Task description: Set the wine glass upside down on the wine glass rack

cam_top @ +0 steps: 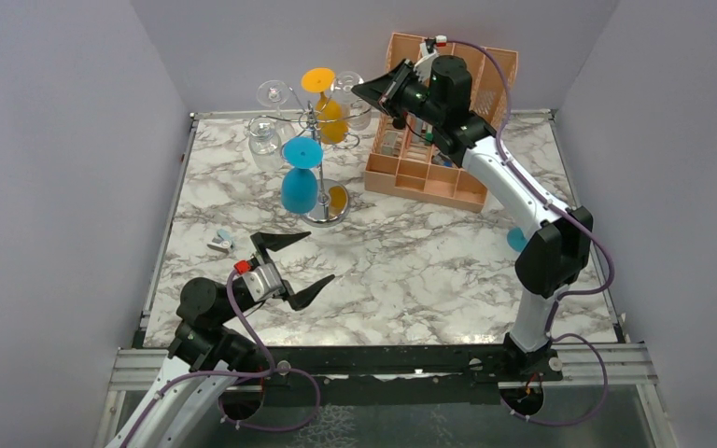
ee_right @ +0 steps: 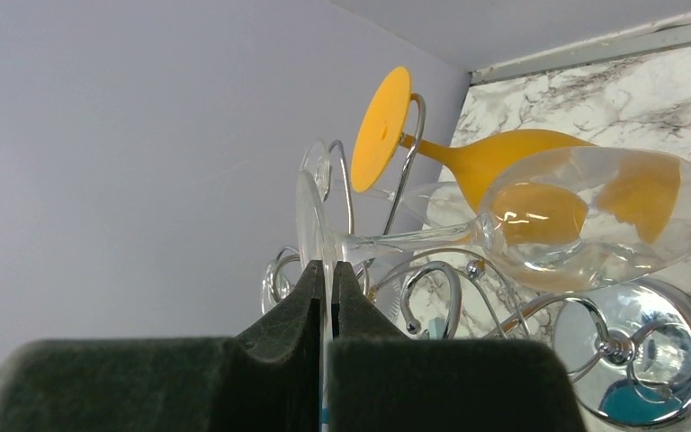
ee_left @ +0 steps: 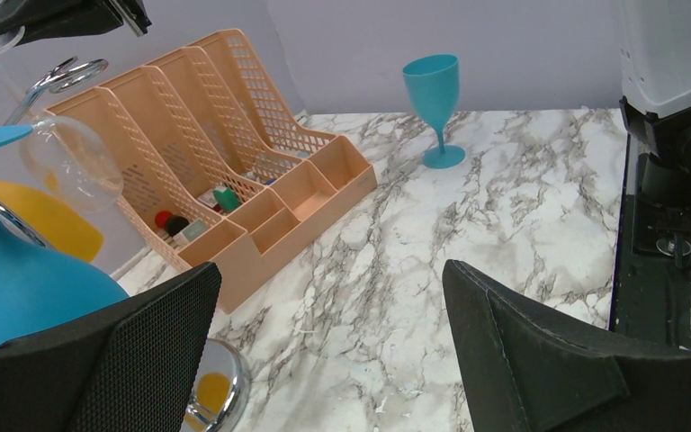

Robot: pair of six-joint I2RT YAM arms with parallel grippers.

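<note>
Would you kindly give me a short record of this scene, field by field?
right gripper: shut on the foot of a clear wine glass
clear wine glass: at the wine glass rack arms; hooked or not, unclear
left gripper: open, empty, above the table
hanging on rack: blue glass, orange glass
on table: upright teal glass, orange organiser

left arm [cam_top: 203, 313] folded low | left gripper [cam_top: 320, 255] jaws wide apart | right arm [cam_top: 521, 194] stretched forward, raised | right gripper [ee_right: 328, 272] clamped tight

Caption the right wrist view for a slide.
Right hand pinching the clear wine glass by its foot, bowl beside the orange glass hanging on the wire rack.
</note>
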